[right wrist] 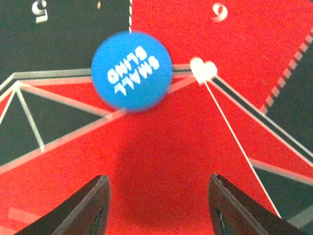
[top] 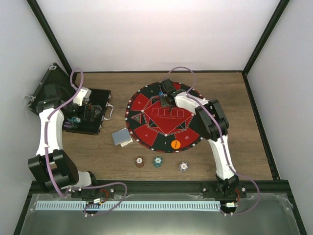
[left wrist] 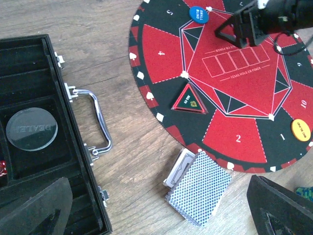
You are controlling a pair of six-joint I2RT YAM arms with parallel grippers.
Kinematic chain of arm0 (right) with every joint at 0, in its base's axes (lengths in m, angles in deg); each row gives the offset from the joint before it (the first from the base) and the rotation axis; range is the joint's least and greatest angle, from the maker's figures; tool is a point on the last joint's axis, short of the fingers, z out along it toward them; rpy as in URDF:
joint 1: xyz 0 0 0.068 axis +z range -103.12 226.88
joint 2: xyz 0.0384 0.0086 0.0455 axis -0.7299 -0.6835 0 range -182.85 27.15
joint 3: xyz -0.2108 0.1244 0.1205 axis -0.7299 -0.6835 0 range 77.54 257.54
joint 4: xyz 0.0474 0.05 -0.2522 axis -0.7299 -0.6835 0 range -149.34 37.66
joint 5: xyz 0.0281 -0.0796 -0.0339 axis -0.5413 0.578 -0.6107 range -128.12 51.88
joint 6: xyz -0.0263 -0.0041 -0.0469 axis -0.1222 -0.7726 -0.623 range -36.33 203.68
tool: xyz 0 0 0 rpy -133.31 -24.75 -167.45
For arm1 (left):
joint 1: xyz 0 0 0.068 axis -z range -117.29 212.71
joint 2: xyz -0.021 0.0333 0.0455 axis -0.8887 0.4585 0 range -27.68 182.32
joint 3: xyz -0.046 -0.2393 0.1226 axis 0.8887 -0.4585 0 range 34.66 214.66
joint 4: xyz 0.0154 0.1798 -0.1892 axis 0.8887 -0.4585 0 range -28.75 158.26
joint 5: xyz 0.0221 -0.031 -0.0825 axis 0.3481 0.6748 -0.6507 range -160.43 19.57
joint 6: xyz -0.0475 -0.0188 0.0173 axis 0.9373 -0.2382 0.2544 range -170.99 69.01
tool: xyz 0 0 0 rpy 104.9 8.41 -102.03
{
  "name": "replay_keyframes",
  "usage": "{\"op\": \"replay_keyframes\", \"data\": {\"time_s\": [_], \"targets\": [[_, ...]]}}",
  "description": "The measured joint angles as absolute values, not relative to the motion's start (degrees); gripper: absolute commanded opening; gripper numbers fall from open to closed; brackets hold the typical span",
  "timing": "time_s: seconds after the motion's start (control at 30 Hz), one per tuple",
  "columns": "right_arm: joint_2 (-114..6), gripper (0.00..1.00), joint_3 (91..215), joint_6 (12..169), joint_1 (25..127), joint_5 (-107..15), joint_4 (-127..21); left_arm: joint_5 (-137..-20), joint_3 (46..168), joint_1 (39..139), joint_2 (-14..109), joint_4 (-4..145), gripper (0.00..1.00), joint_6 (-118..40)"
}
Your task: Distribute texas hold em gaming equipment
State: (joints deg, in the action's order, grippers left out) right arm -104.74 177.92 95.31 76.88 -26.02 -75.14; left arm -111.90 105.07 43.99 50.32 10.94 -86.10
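The right gripper point(right wrist: 157, 182) hangs low over the big round red-and-black felt mat point(top: 146, 128), jaws about half open and empty. Just ahead of its fingertips the blue round "SMALL BLIND" chip point(right wrist: 132, 71) lies flat on the mat's far side, on the line between sectors 5 and 6, with nothing between it and the jaws. An orange round chip point(top: 176, 144) sits at the mat's near rim, and a small green-and-red triangular marker point(left wrist: 189, 99) lies near its left edge.

The left gripper point(left wrist: 156, 190) is wide apart and holds nothing, hovering over the open black hinged case point(top: 93, 113), in which a clear round "DEALER" disc point(left wrist: 31, 129) lies. Between case and mat, the stack of grey-blue-backed playing cards point(left wrist: 198, 193) rests on the wooden worktop point(top: 244, 147). Nearer the arm bases a brown chip stack point(top: 140, 161), a green one point(top: 157, 161) and a white one point(top: 183, 166) stand in a row.
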Motion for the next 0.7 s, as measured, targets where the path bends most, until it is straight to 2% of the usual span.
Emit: {"op": "replay_keyframes", "data": {"time_s": [0.17, 0.37, 0.53, 0.7], "targets": [[-92.00, 0.57, 165.05, 96.41, 79.52, -24.62, -76.76, -112.25, 105.10, 43.99, 50.32, 10.45, 1.00, -86.65], [-75.67, 0.57, 147.36, 101.15, 91.24, -23.05, -78.27, -112.53, 105.16, 43.99, 50.32, 9.84, 1.00, -87.29], [-69.97, 0.51, 134.58, 107.44, 99.52, -23.84, -81.28, -112.53, 105.16, 43.99, 50.25, 9.62, 1.00, -87.50], [-67.39, 0.44, 129.70, 112.97, 102.69, -23.75, -84.41, -112.56, 105.16, 43.99, 50.25, 9.36, 1.00, -87.55]]}}
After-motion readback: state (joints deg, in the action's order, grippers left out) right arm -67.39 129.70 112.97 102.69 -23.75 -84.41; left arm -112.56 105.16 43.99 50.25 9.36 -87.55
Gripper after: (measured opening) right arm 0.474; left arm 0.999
